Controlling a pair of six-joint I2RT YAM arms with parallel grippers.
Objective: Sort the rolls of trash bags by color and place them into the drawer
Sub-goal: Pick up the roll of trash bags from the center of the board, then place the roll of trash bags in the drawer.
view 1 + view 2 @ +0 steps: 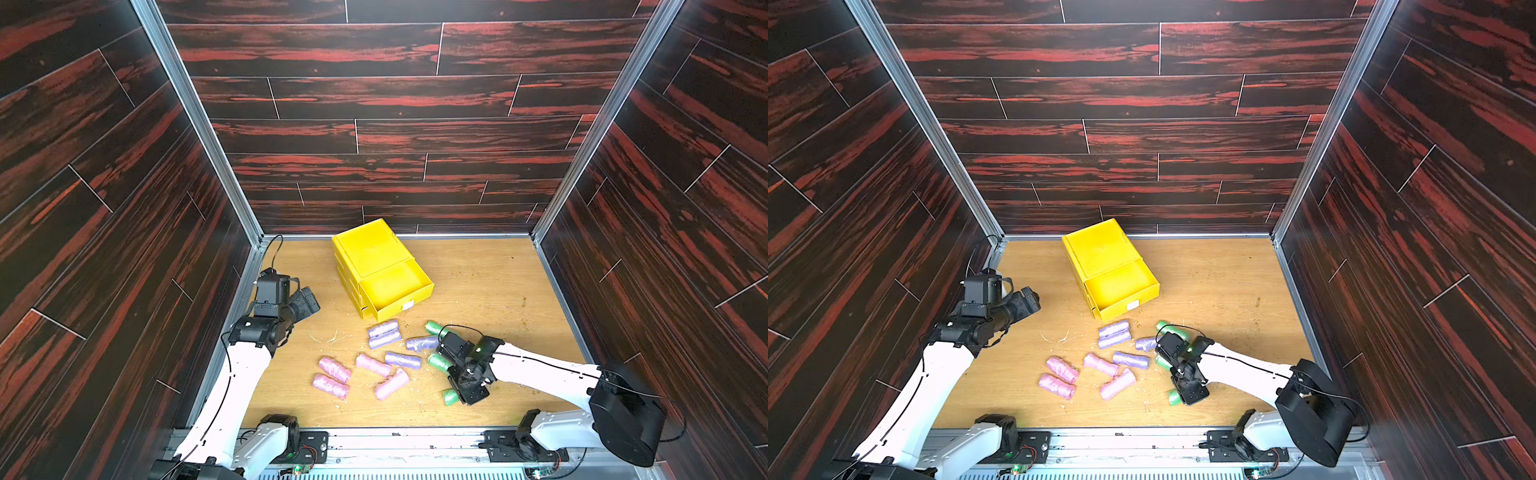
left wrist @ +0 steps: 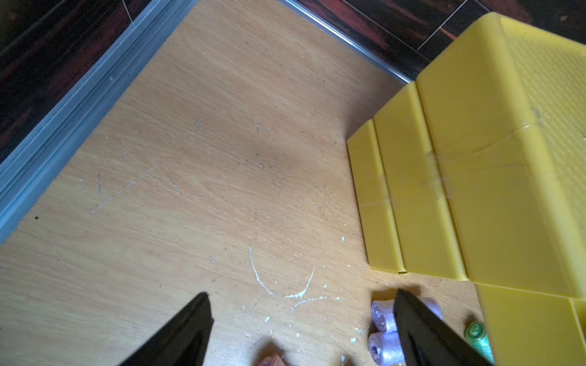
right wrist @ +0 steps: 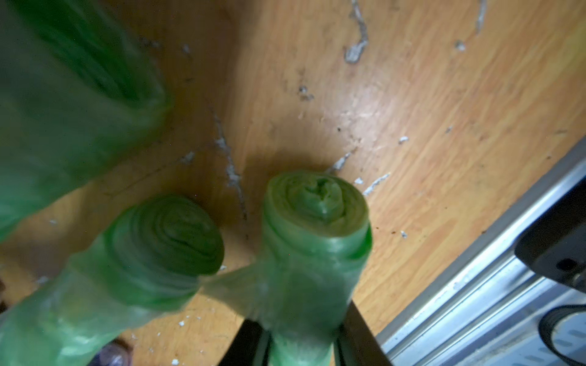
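Green roll (image 3: 317,228) sits pinched in the right end effector (image 3: 301,332); left end effector (image 2: 302,294) gapes empty.

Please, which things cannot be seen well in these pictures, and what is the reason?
1. Green rolls: the right arm covers some in both top views; number unsure.
2. Yellow chest: lower drawers shut, insides hidden.
3. Pink roll: left wrist view, cut by the picture edge.
4. Nearest green roll: right wrist view, blurred, too close.
5. Gripped green roll: right jaws and picture edge hide its rear part.
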